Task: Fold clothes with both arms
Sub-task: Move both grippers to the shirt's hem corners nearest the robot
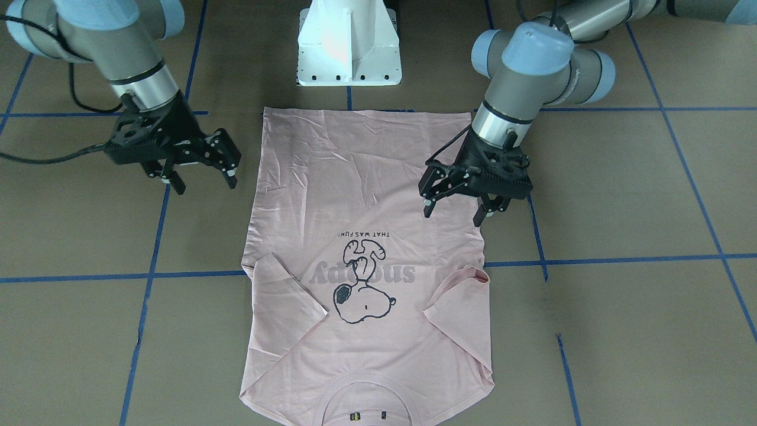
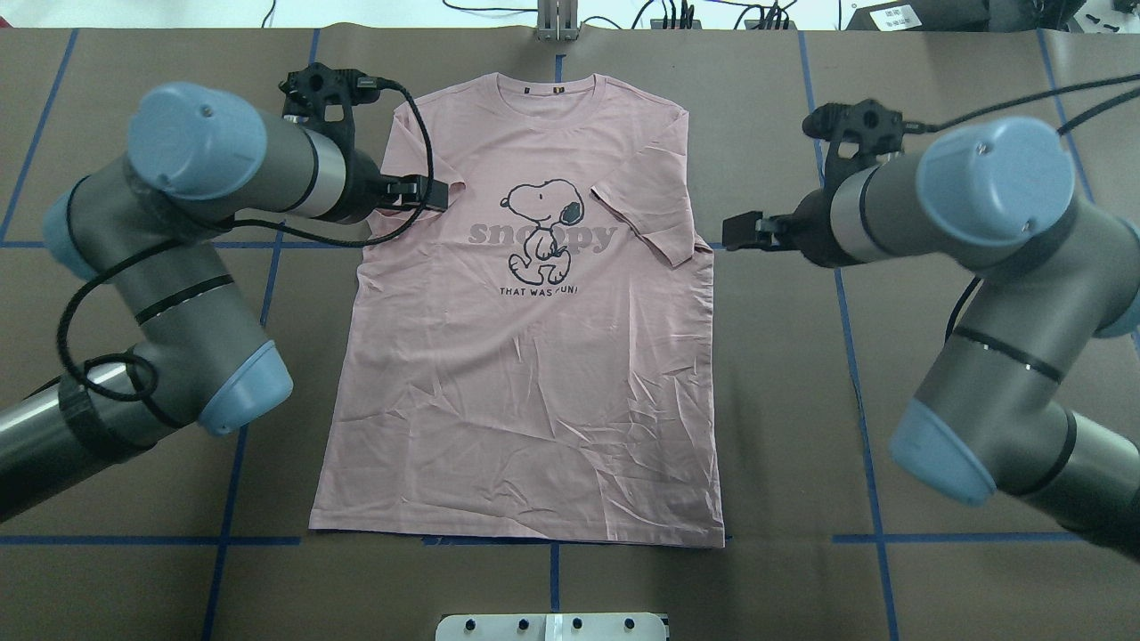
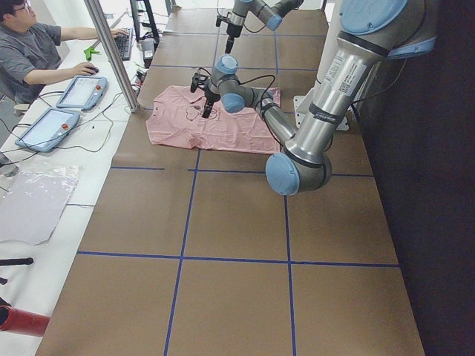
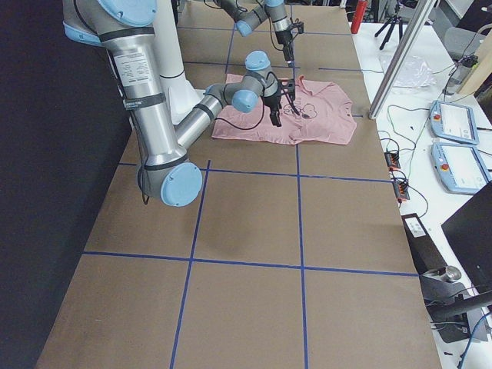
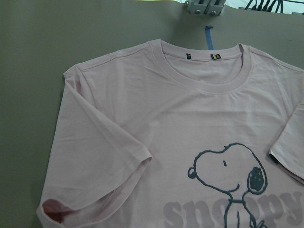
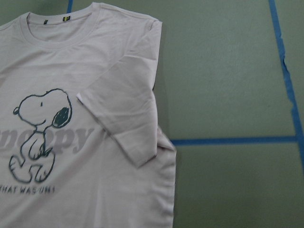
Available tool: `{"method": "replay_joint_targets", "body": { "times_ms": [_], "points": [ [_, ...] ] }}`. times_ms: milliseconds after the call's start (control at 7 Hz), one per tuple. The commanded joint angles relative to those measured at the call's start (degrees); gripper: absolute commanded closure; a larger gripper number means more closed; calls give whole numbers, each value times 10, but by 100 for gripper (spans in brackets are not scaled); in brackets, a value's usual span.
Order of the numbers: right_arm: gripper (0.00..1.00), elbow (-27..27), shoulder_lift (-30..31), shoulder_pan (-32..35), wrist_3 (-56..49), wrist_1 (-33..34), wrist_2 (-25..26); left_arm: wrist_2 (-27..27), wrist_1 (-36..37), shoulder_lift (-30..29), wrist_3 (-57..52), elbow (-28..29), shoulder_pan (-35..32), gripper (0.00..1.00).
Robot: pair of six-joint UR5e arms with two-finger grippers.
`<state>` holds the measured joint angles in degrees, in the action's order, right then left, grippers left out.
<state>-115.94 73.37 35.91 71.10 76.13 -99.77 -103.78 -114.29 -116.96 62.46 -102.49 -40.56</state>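
Evidently left gripper (image 1: 453, 214) and right gripper (image 1: 204, 185) gape, empty.

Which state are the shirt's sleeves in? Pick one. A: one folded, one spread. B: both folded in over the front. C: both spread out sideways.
B: one sleeve and the other sleeve both lie folded inward on the shirt front.

The tally
One T-shirt (image 1: 355, 177); two arms, left arm (image 1: 532, 65), right arm (image 1: 100, 35); two grippers, left gripper (image 1: 452, 216), right gripper (image 1: 205, 186); one pedestal (image 1: 349, 53)
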Motion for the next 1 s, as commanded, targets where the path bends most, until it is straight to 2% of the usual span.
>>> {"method": "replay_joint_targets", "body": {
  "times_ms": [0,143,429,714,857],
  "points": [
    [2,-81,65,-170,122,2,138,3,3,124,6,-138,48,0],
    [9,-92,77,-236,184,9,195,6,-1,169,36,-172,73,0],
    [12,-102,78,-318,243,69,270,113,0,208,171,-184,203,0],
    [12,-101,78,-331,256,70,275,166,1,246,243,-177,275,15],
    [12,-101,78,-331,256,70,282,168,0,259,254,-176,294,19]
  ]
}}
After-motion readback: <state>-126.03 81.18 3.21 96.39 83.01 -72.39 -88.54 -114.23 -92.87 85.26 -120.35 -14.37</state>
